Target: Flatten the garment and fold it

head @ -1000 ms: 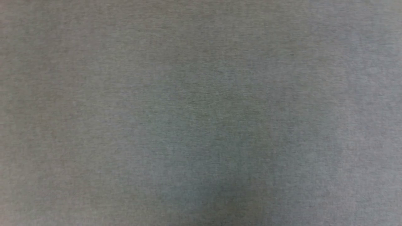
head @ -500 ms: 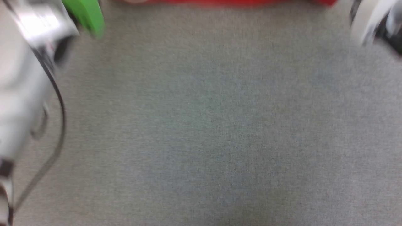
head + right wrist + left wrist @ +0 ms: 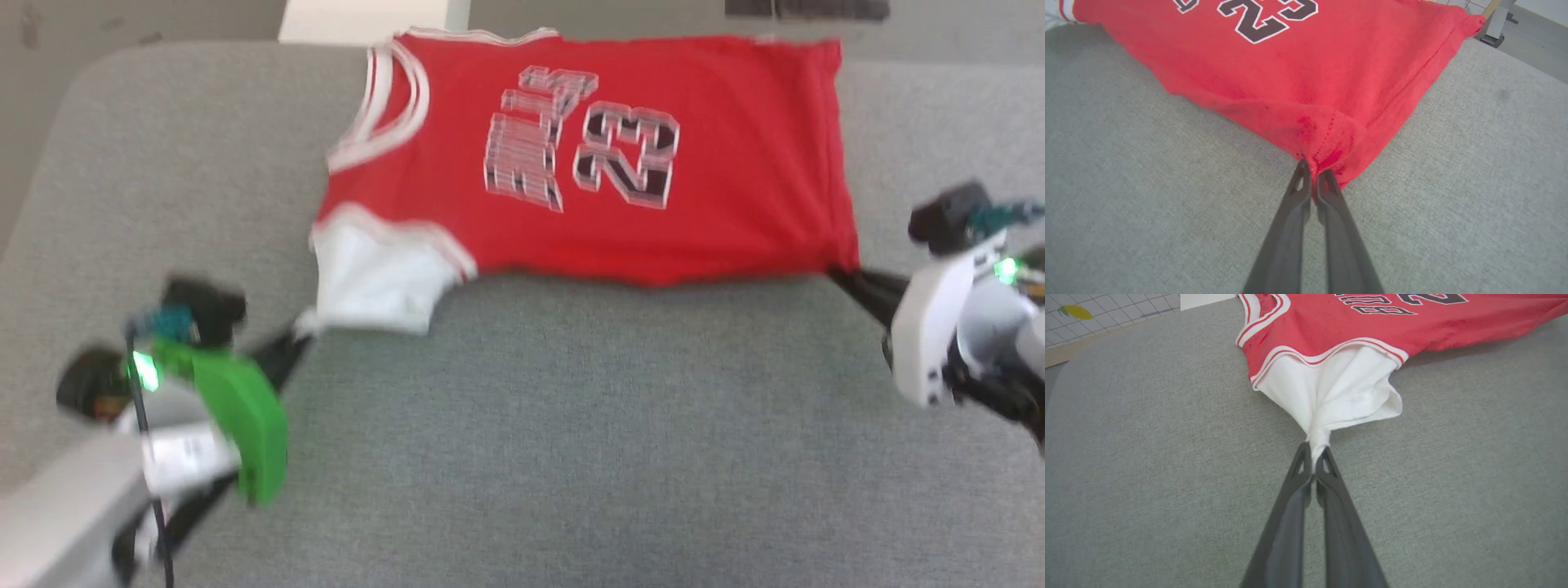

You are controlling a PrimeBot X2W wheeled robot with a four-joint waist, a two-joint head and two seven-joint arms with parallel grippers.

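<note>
So, low from both sides: L pincer [image 3: 1313, 451] nips white sleeve [image 3: 1339, 388], R pincer [image 3: 1312, 167] nips red hem corner [image 3: 1331, 143]; garment [image 3: 588, 155] lies spread on grey surface [image 3: 571, 425], 23 up.

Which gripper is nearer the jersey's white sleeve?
Left. The left gripper is shut on the white sleeve itself; the right gripper pinches the red hem corner of the garment, far from that sleeve.

One garment [image 3: 620, 155], one grey surface [image 3: 571, 449], one left pincer [image 3: 1312, 455], one right pincer [image 3: 1310, 168].
</note>
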